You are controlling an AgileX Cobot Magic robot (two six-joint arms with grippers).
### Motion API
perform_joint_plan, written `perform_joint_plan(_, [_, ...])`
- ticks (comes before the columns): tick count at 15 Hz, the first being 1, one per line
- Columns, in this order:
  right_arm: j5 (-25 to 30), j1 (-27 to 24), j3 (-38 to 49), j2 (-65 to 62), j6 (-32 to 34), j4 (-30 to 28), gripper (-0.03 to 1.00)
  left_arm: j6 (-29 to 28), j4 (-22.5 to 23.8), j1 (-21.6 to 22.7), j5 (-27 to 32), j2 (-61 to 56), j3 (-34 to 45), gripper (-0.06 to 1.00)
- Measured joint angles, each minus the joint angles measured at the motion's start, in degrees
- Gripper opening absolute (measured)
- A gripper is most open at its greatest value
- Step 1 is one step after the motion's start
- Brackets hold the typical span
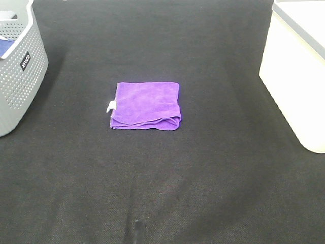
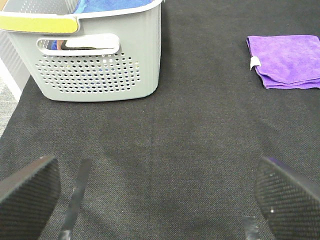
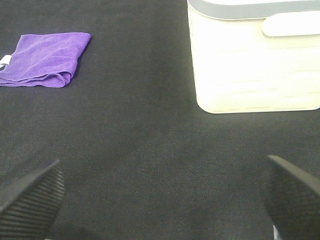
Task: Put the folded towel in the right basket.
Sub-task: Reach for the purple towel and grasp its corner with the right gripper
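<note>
The folded purple towel (image 1: 147,105) lies flat in the middle of the black mat, with a small white tag on its left edge. It also shows in the left wrist view (image 2: 286,60) and in the right wrist view (image 3: 45,57). The right basket (image 1: 297,66) is white with a grey rim and stands at the right edge; the right wrist view shows its side (image 3: 255,60). My left gripper (image 2: 155,200) is open and empty, well short of the towel. My right gripper (image 3: 162,200) is open and empty, near the basket's front. Neither gripper shows in the high view.
A grey perforated basket (image 1: 18,66) stands at the far left, with blue cloth inside it (image 2: 112,6). The black mat (image 1: 162,193) covers the table. Its left edge shows beside the grey basket (image 2: 10,107).
</note>
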Motion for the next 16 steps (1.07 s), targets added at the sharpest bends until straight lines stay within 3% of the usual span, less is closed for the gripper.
perform_joint_plan(16, [0.0,0.0,0.0,0.0,0.0,0.0,0.97,0.0,0.0,0.0,0.0,0.0,0.0,0.99])
